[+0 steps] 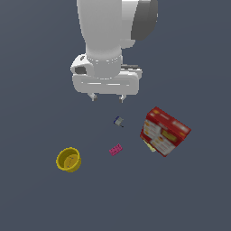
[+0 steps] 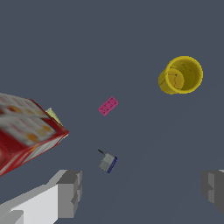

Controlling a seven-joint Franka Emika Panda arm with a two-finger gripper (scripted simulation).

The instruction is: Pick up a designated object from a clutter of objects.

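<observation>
The designated object, a small bright yellow cup [image 1: 68,159] [image 2: 181,75] with a thick rim, stands upright toward the exterior view's left, apart from the rest of the clutter. My gripper [image 1: 107,98] [image 2: 140,192] hangs open above the surface, well away from the cup, with nothing between its fingers. A tiny grey-blue piece [image 1: 118,121] [image 2: 107,162] lies just below the fingertips. The tiny pink flat brick [image 1: 115,150] [image 2: 108,106] lies between that piece and the cup. A red-and-yellow printed box [image 1: 164,131] [image 2: 26,131] sits on the exterior view's right.
Everything rests on a plain dark grey-blue surface [image 1: 36,113]. The white arm [image 1: 108,36] rises above the gripper at the top of the exterior view.
</observation>
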